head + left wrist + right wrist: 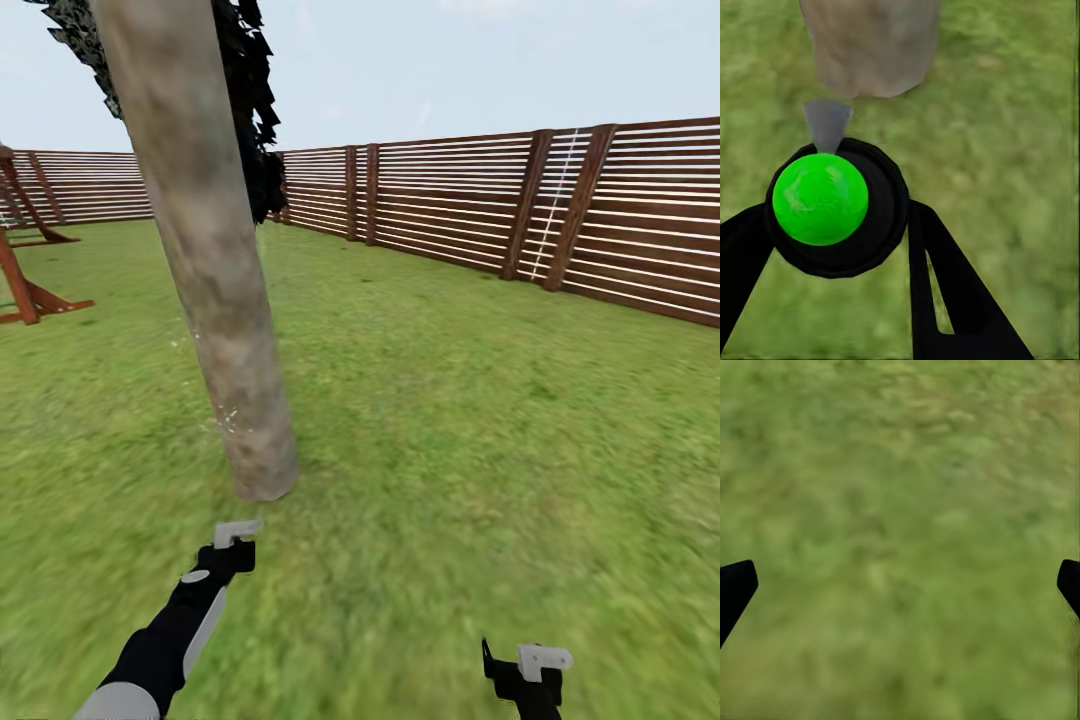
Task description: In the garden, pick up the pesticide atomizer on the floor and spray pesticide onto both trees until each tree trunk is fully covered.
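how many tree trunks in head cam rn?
1. A single thick grey-beige tree trunk leans up from the lawn just ahead of the left gripper. The second tree may be outside the frame.

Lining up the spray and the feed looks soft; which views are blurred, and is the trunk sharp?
Head view: tree trunk and fence fairly sharp, near lawn smeared. Left wrist view: trunk base soft. Right wrist view: grass blurred throughout.
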{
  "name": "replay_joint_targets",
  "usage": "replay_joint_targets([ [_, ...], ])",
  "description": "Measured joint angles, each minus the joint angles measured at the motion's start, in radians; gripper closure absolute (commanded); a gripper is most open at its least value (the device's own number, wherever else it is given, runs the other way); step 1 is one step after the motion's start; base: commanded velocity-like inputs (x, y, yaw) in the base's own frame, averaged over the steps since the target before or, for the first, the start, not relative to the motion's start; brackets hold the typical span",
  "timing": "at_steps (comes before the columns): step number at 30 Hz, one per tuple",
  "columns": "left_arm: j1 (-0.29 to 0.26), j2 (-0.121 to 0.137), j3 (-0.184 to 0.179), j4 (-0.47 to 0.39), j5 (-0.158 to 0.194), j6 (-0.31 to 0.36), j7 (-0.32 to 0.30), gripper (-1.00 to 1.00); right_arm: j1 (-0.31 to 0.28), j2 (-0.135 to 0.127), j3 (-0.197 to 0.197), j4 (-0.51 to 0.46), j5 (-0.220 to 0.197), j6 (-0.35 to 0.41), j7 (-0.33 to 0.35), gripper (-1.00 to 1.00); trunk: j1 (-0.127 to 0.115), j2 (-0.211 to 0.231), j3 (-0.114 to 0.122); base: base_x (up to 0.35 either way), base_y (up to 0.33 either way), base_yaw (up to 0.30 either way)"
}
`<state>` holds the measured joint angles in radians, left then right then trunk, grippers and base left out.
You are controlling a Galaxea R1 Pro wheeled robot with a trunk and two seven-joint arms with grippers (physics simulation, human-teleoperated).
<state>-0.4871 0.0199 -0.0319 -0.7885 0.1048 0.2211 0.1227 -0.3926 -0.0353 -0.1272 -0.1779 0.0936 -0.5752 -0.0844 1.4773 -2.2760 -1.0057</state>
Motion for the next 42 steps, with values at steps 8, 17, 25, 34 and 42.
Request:
replay_joint_targets([
  [8, 0.016, -0.019, -0.003, -0.217, -0.017, 0.187, 0.001, 1.0, 0.0, 0.0, 0.0, 0.0, 0.0, 0.0, 0.0, -1.0, 0.0, 0.0, 0.0, 0.031, -0.083, 0.007],
  [17, 0.042, -0.013, -0.006, -0.089, -0.016, 0.17, 0.004, 1.0, 0.001, 0.0, 0.0, 0.0, 0.0, 0.0, 0.0, -1.0, 0.0, 0.0, 0.0, 0.124, 0.018, 0.0],
  [25, 0.037, -0.023, -0.002, -0.165, -0.013, 0.169, 0.005, 1.0, 0.0, 0.0, 0.0, 0.0, 0.0, 0.0, 0.0, -1.0, 0.0, 0.0, 0.0, -0.115, 0.003, 0.0],
  [34, 0.026, -0.023, -0.003, -0.246, -0.012, 0.173, 0.004, 1.0, 0.001, -0.002, 0.0, -0.002, 0.0, 0.002, 0.005, -1.0, 0.0, 0.0, 0.0, -0.34, 0.0, 0.0],
  [42, 0.018, -0.043, -0.03, -0.392, -0.009, 0.246, 0.031, 1.0, 0.0, -0.005, 0.001, 0.0, 0.0, 0.002, 0.003, -1.0, 0.0, 0.0, 0.0, -0.128, 0.0, 0.0],
])
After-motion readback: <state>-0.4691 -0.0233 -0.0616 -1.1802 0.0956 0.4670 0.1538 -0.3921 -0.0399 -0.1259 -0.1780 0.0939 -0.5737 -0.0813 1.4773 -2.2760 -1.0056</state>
